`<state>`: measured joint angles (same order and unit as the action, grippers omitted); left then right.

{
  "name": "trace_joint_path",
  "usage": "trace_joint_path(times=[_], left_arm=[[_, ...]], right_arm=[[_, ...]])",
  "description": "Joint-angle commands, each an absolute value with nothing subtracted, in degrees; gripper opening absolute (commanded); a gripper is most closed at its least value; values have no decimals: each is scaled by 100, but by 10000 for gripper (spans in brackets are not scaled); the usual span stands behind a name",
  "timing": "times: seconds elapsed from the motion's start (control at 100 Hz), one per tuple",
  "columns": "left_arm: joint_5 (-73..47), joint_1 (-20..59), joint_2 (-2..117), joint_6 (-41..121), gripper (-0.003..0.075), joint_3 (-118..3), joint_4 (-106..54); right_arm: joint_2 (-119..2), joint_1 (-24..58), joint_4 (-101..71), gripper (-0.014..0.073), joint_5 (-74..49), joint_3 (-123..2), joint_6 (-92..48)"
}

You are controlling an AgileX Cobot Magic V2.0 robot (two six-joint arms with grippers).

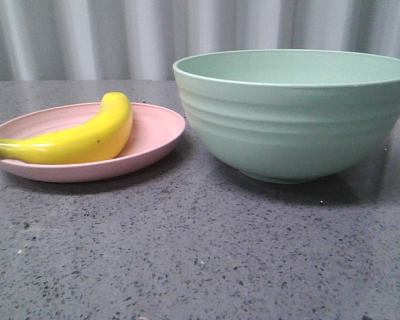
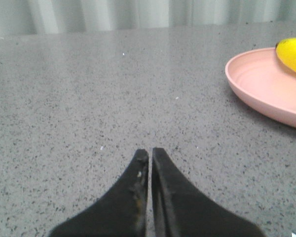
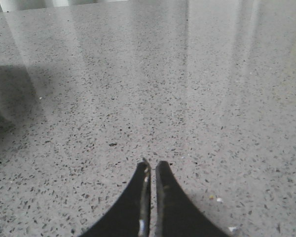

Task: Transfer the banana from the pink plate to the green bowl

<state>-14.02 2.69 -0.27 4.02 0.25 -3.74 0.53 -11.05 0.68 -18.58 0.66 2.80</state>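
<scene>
The yellow banana (image 1: 80, 139) lies on the pink plate (image 1: 157, 133) at the left of the front view. The green bowl (image 1: 297, 113) stands upright just right of the plate, apart from it. Neither gripper shows in the front view. In the left wrist view my left gripper (image 2: 150, 151) is shut and empty, low over the grey table, with the pink plate (image 2: 259, 86) and the banana's end (image 2: 292, 53) ahead and to one side. In the right wrist view my right gripper (image 3: 152, 163) is shut and empty over bare table.
The speckled grey table (image 1: 200, 253) stretches in front of plate and bowl. A pale corrugated wall (image 1: 120, 33) stands behind them. A dark shadow (image 3: 10, 103) lies on the table at the edge of the right wrist view.
</scene>
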Motion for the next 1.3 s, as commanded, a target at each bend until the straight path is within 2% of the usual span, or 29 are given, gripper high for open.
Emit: trace_joint_path(times=[0.0,0.7,1.29], left_arm=[[-851,233,-186,360,-20,74,-383],[-536,233,-186,360,-20,74,-383],[-536,233,-186,360,-20,74,-374]], right_arm=[[166,-1147,141,-66,-1754,197,270],[166,-1147,0,-66,-195,197,270],[166,-1147,0,-66,-181,197,270]])
